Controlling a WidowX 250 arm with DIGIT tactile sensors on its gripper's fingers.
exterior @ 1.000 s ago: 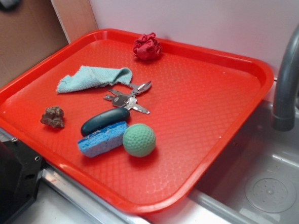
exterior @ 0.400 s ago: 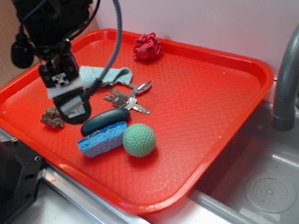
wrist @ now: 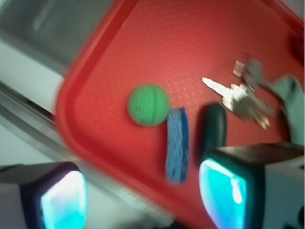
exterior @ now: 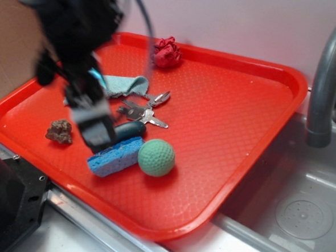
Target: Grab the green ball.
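Note:
The green ball (exterior: 156, 157) is light green and dimpled, resting on the red tray (exterior: 224, 117) just right of a blue sponge (exterior: 116, 156). In the wrist view the green ball (wrist: 148, 105) lies ahead of the jaws, apart from them. My gripper (exterior: 97, 130) hangs blurred above the sponge's left end and the dark teal pebble (exterior: 131, 130), left of the ball. In the wrist view my gripper (wrist: 143, 195) is open, its cyan pads (wrist: 223, 193) wide apart with nothing between them.
On the tray also lie keys (exterior: 146, 111), a teal cloth (exterior: 122, 85), a brown lump (exterior: 59, 131) and a red wadded cloth (exterior: 166, 53). A grey faucet (exterior: 324, 88) and sink (exterior: 293, 210) are at the right. A black block (exterior: 13, 204) sits at the front left.
The arm came into view from the upper left and has moved down and right, toward the sponge and ball. The objects on the tray have not moved.

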